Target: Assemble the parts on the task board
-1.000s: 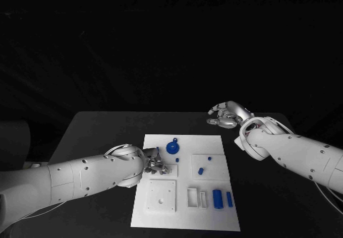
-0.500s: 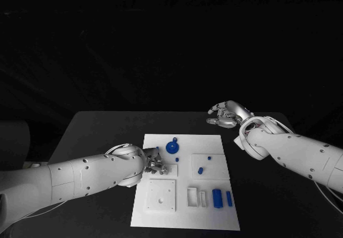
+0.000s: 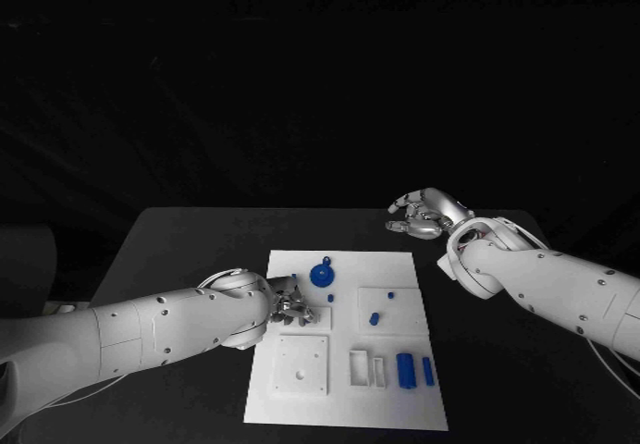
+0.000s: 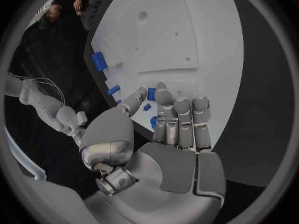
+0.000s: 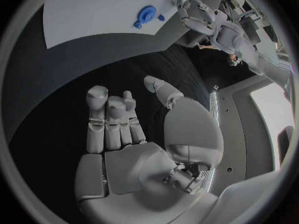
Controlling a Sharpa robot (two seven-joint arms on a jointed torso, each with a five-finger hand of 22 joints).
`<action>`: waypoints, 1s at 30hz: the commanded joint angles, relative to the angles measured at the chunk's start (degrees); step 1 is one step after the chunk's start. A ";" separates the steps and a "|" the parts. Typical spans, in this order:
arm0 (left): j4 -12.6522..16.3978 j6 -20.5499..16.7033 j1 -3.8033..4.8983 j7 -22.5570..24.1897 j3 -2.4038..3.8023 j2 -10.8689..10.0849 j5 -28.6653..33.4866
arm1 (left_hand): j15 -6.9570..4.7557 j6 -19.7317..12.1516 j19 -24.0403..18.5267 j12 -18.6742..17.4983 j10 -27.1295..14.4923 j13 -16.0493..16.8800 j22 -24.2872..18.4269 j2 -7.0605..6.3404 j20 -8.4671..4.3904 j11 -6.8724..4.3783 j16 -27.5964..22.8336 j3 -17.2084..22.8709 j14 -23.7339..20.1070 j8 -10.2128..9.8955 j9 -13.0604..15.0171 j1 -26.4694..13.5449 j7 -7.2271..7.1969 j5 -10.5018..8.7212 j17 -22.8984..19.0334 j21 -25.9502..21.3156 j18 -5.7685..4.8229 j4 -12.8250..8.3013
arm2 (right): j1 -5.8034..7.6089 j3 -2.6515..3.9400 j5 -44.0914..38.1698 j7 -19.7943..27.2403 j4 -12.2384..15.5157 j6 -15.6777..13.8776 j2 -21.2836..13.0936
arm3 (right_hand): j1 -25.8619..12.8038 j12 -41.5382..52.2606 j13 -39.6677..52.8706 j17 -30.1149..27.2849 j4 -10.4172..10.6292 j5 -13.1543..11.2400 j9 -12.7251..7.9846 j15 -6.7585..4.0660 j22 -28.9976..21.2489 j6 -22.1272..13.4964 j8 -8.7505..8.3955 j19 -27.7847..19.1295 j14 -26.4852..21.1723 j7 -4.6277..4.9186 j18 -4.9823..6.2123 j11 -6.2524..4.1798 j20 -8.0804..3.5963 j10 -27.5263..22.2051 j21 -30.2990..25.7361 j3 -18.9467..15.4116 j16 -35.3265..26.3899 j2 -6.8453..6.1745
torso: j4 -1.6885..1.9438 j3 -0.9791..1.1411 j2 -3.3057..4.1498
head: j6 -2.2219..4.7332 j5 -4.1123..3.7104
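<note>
The white task board [image 3: 350, 398] lies in the middle of the black table. On it are a blue gear-shaped disc [image 3: 322, 275], a small blue piece [image 3: 331, 298], two small pegs [image 3: 375, 319] and two blue cylinders [image 3: 404, 369]. My left hand [image 3: 293, 306] hovers over the board's left side just below the disc. Its fingers [image 4: 181, 119] are curled, and a small blue piece [image 4: 147, 107] lies on the board between thumb and fingers; nothing is gripped. My right hand [image 3: 424, 214] hangs over the table's far right, off the board, loosely spread and empty.
A raised square plate with holes [image 3: 301, 366] and a white slotted block [image 3: 364, 367] sit on the board's near half. Bare black table [image 3: 187, 250] surrounds the board. The disc [image 5: 145, 17] and my left hand [image 5: 201, 19] also appear in the right wrist view.
</note>
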 commanded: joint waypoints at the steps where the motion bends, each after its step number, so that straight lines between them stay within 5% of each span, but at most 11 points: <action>1: 0.01 0.57 -0.05 0.15 0.00 0.14 0.47 | -0.19 0.05 0.31 0.37 0.20 -0.07 -0.12 -0.78 -9.22 -0.17 0.23 0.03 -0.01 0.30 -0.09 -0.87 0.35 -0.22 -0.07 0.36 -0.44 0.66 | -0.02 0.01 -0.27 0.21 0.07 0.51 -0.01 | -0.43 0.31 -0.06 -0.08 -0.01 0.36 -0.09 0.25 0.87 -0.90 0.08 0.12 0.34 1.33 4.57 0.00 -0.37 -0.26 -0.37 -0.22 0.14 0.03 | -0.02 0.03 0.00 | 0.03 0.00; 7: -0.04 0.66 -0.05 -0.02 0.00 0.26 0.47 | -0.26 0.06 0.43 0.55 0.29 -0.01 -0.25 -0.70 -9.34 -0.24 0.46 0.57 0.03 0.53 -0.02 -1.26 0.28 -0.23 -0.03 0.54 -0.24 1.54 | -0.02 0.01 -0.30 0.17 0.09 0.59 -0.02 | -0.42 0.32 -0.07 -0.08 -0.02 0.37 -0.10 0.25 0.87 -0.90 0.08 0.13 0.35 1.33 4.57 0.00 -0.38 -0.26 -0.37 -0.22 0.14 0.04 | -0.01 0.03 0.00 | -0.01 -0.01; 20: -0.38 1.04 -0.05 -0.47 -0.01 0.68 0.13 | -0.42 0.17 0.40 1.12 0.58 0.14 -0.23 3.91 -9.44 -0.36 1.09 1.36 0.20 1.10 0.05 3.29 0.16 -0.16 0.04 1.47 -0.07 -2.86 | -0.02 0.01 -0.32 0.10 0.10 0.78 -0.07 | -0.42 0.34 -0.10 -0.08 -0.03 0.39 -0.10 0.25 0.87 -0.89 0.09 0.14 0.36 1.33 4.57 0.00 -0.38 -0.25 -0.37 -0.21 0.14 0.06 | -0.01 0.07 0.00 | -0.17 -0.08; 30: -0.86 1.04 -0.08 -0.65 -0.02 0.86 -0.03 | -0.75 1.30 0.72 1.70 1.33 0.20 -0.46 6.26 -9.48 -0.73 1.72 0.36 0.79 1.64 -0.09 2.09 -0.23 -0.15 0.11 2.07 -0.07 -2.81 | -0.02 0.01 -0.32 0.08 0.16 0.96 -0.09 | -0.47 0.36 -0.12 -0.08 0.01 0.40 -0.10 0.25 0.87 -0.87 0.11 0.17 0.38 1.33 4.57 0.00 -0.38 -0.24 -0.37 -0.23 0.15 0.09 | -0.07 0.11 -0.03 | -0.11 0.01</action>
